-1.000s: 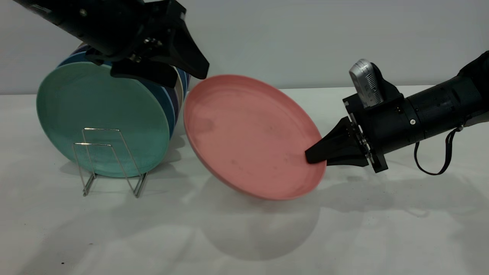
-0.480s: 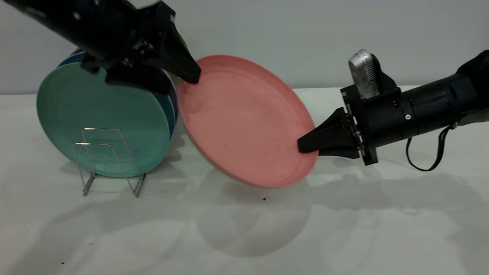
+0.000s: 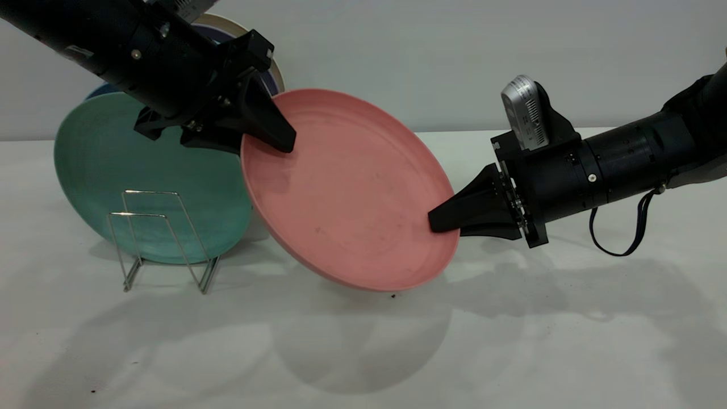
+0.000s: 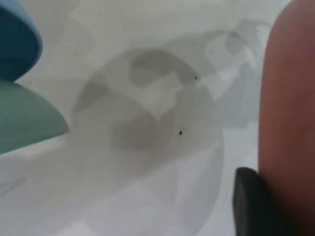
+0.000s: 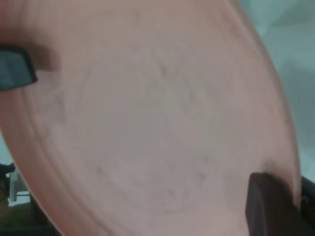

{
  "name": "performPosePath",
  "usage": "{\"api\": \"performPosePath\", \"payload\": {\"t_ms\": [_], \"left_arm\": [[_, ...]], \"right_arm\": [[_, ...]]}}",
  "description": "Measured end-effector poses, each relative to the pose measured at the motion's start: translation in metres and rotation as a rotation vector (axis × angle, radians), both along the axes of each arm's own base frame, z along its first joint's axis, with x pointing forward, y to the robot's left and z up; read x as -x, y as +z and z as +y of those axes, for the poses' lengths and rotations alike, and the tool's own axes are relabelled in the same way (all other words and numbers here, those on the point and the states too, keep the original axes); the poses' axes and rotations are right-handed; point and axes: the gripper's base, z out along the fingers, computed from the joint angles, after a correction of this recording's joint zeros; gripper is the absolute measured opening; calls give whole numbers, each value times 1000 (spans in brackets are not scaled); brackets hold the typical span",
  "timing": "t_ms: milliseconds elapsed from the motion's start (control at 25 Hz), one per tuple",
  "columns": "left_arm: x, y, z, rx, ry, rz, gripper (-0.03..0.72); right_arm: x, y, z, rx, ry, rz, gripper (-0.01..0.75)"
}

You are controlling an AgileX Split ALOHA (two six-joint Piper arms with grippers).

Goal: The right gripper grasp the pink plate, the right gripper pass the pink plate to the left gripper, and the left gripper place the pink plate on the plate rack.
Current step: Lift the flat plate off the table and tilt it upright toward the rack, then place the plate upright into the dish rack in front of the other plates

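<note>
Claws first: my right claw (image 3: 446,221) is clamped on the lower right rim of the pink plate (image 3: 349,190), while my left claw (image 3: 278,139) straddles its upper left rim, grip there unclear. Plate hangs tilted above the worktop (image 3: 511,341), just beside the teal-green plate (image 3: 113,170) standing in the plate rack (image 3: 162,238).

Our left gripper (image 3: 272,136) reaches in from the upper left on a thick black arm that slopes down toward the middle of the scene, and its wedge fingers are closing on the upper left rim of the pink plate (image 3: 346,187). Our right gripper (image 3: 446,221) comes in from the right on a nearly level arm, wrist rolled so the silver module sits on top, and it pinches the plate's lower right rim with its fingers.
</note>
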Motion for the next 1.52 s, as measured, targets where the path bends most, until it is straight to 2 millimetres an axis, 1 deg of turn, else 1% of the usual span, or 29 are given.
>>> {"api": "performPosePath", "payload": {"t_ms": [40,80,120,200,320,440,520,640,720,840,1000,1080,1200,1360,1520], "left_arm": [[0,0,0,-3,3,-4,144],[-1,0,1,-11,6,-14,112],[-2,-1,2,-21,6,-21,99],[-2,-1,2,-26,7,-26,99],[-3,-1,2,-31,1,-35,93],[-4,-1,3,-55,-24,-77,65],[-5,-1,3,-68,-45,-104,60],[-7,1,3,-71,-68,-132,59],[-8,3,3,-80,-80,-158,59],[-8,15,5,-114,-108,-240,58],[-4,40,10,-195,-183,-392,56],[0,56,13,-258,-253,-481,56],[10,79,20,-416,-427,-643,56],[24,108,31,-646,-657,-831,56],[34,127,41,-821,-791,-926,56]], "right_arm": [[0,0,0,-1,2,-1,22],[0,0,0,-3,3,-1,27],[0,0,0,-7,5,-1,36],[1,1,1,-15,5,3,60],[1,2,1,-24,2,20,140],[1,2,1,-26,-2,26,255],[0,3,-2,-28,-9,26,338],[-4,7,-11,-36,-38,18,430],[-8,15,-21,-37,-59,-1,465],[-13,32,-38,-35,-91,-36,486],[-18,58,-63,-7,-123,-97,487],[-18,71,-74,11,-126,-133,487],[-17,88,-85,39,-123,-179,487],[-16,104,-91,50,-130,-203,487],[-15,107,-90,47,-135,-185,487]]}}
